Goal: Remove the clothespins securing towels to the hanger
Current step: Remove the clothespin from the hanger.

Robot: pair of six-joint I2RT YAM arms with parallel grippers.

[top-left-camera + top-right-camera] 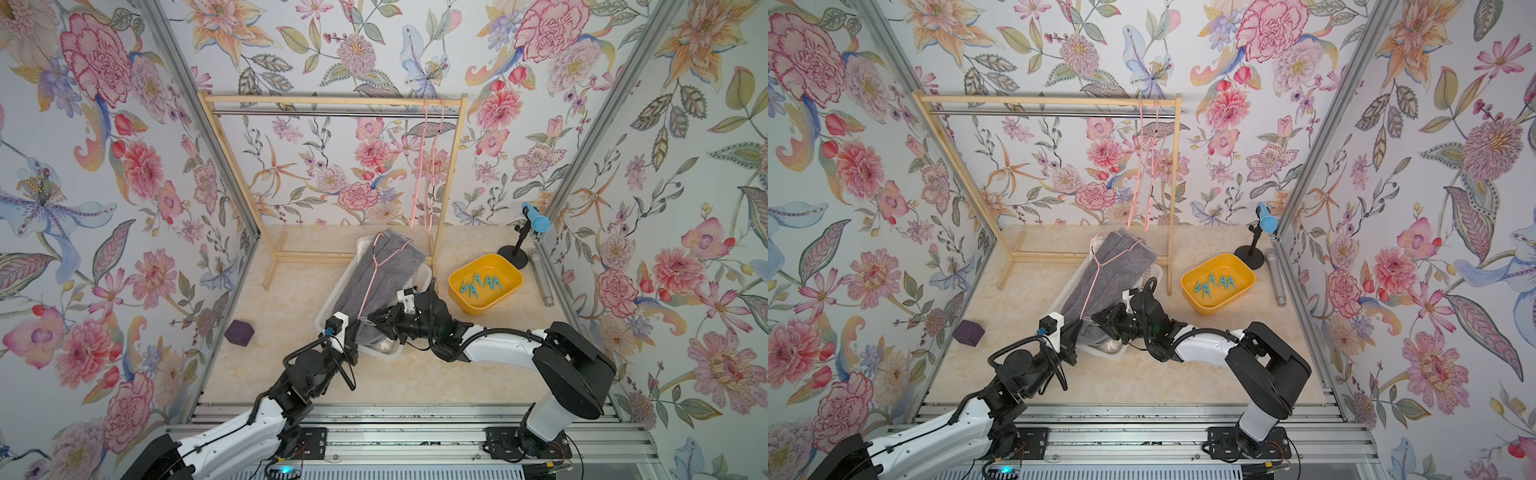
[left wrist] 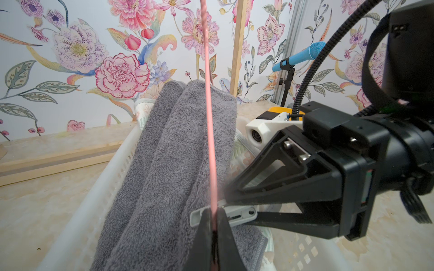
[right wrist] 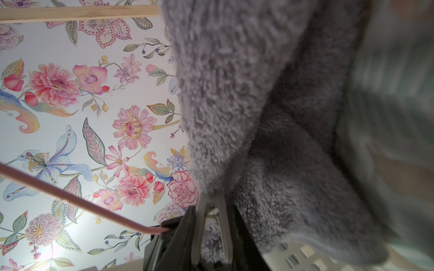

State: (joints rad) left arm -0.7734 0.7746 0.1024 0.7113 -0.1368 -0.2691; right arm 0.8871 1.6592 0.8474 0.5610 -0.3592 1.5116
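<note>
One cube: purple, dimpled, alone on the pale marbled floor at the left.
Basket: white slotted plastic, long and shallow, lying slantwise near the middle. Its near end shows between the two arms.
Grey towel: thick terry, folded in soft ridges and draped along the basket.
Hanger: thin pink wire running along the top of the grey towel.
Left pincer: shut tight on the near end of the hanger wire.
Pale clothespin: grey-white plastic, A-shaped, lying against the towel right at the wire. Its mouth end passes behind the left pincer's fingers.
Right pincer: narrow, with one finger against each leg of the pale clothespin, just beside the left pincer.
Striped towel: peach and mint, mostly buried under the grey one, and blurred in the right wrist view.
Rack: light wood frame with a metal rail, at the far side. Two bare pink hangers hang at its right end.
Tub: yellow, round-cornered, right of the basket.
Teal clothespins: a handful lying loose in the tub, well apart from both pincers. The exact count is hard to make out.
Microphones: a blue one on a black stand and a silver one lying flat, both at the far right.
</note>
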